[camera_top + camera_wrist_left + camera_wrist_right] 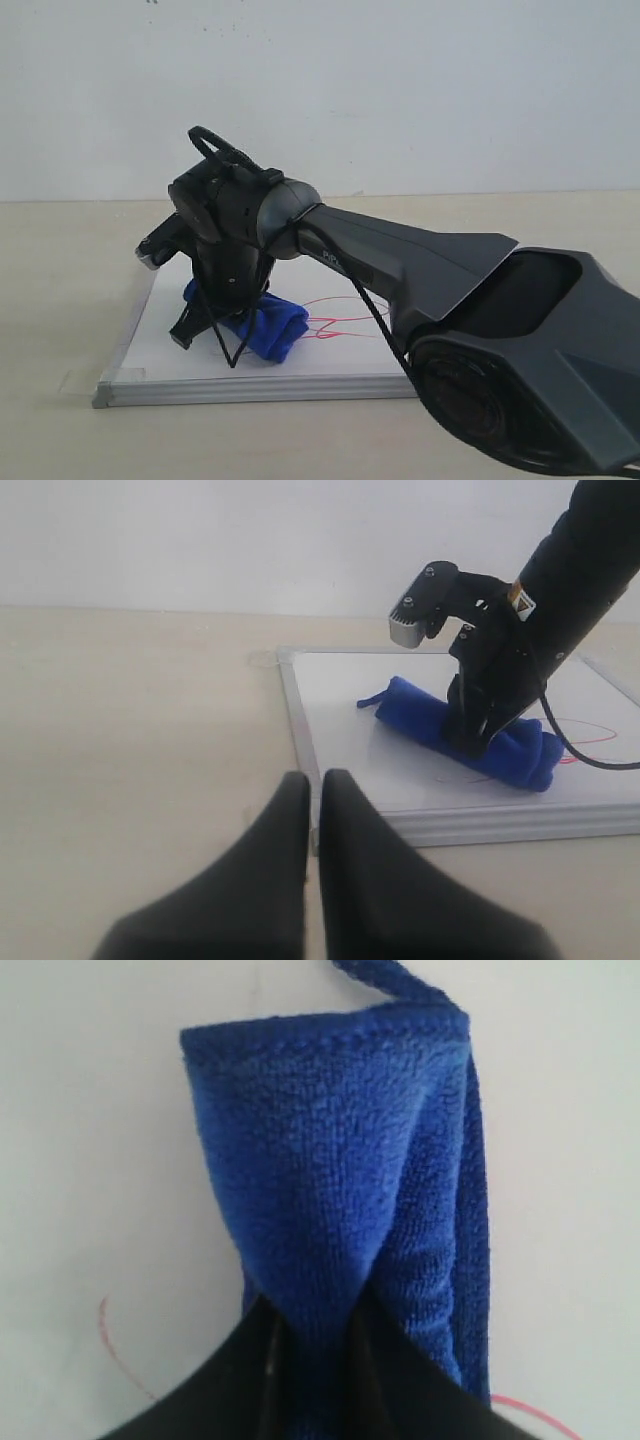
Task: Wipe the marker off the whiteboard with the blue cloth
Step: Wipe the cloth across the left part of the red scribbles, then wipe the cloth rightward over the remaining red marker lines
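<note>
Exterior view: the right arm (pixel 500 320) looms closest. Its right gripper (pixel 205 325) clamps the blue cloth (pixel 265 328) onto the whiteboard (pixel 160 340), with the marker (pixel 345 325) just beside. Left wrist view: the left gripper (pixel 313 785) is closed and empty. Right wrist view: the fingers (pixel 400 1380) pinch the cloth.

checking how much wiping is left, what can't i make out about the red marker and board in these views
Exterior view: the right arm hides the right side of the whiteboard and any marker there.
Left wrist view: the picture's edge cuts the marker off.
Right wrist view: the blue cloth fills the picture; only marker slivers show.
All views: anything under the blue cloth.
</note>
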Action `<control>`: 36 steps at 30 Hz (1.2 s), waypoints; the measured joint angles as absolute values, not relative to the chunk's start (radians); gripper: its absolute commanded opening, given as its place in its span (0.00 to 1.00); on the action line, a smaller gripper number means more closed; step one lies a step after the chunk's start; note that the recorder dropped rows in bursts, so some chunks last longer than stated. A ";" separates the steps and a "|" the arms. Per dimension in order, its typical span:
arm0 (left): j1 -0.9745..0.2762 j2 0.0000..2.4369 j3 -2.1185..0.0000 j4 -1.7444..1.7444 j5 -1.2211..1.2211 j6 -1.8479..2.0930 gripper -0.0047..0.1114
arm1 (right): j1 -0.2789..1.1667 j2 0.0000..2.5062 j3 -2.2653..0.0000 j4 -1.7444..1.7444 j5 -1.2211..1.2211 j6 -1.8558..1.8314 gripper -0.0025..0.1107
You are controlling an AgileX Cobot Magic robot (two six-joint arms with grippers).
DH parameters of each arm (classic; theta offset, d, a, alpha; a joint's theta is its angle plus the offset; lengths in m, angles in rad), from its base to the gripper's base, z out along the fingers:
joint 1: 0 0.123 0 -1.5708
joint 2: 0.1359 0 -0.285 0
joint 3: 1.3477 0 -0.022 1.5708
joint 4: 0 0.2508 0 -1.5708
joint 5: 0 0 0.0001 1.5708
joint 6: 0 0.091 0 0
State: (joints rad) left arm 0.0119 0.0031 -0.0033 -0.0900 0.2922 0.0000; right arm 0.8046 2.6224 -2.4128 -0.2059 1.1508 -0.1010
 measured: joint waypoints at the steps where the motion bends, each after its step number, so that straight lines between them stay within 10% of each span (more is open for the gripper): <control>1: 0.012 0.003 -0.003 -0.090 0.292 0.000 0.07 | 0.805 2.622 -2.413 -0.194 1.151 -0.122 0.02; 36: 0.012 0.003 -0.003 -0.090 0.292 0.000 0.07 | 0.840 2.496 -2.170 -0.166 1.129 -0.224 0.02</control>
State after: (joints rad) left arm 0.0119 0.0031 -0.0033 -0.0900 0.2922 0.0000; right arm 0.8395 2.4961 -2.1695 -0.1662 1.1292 -0.2241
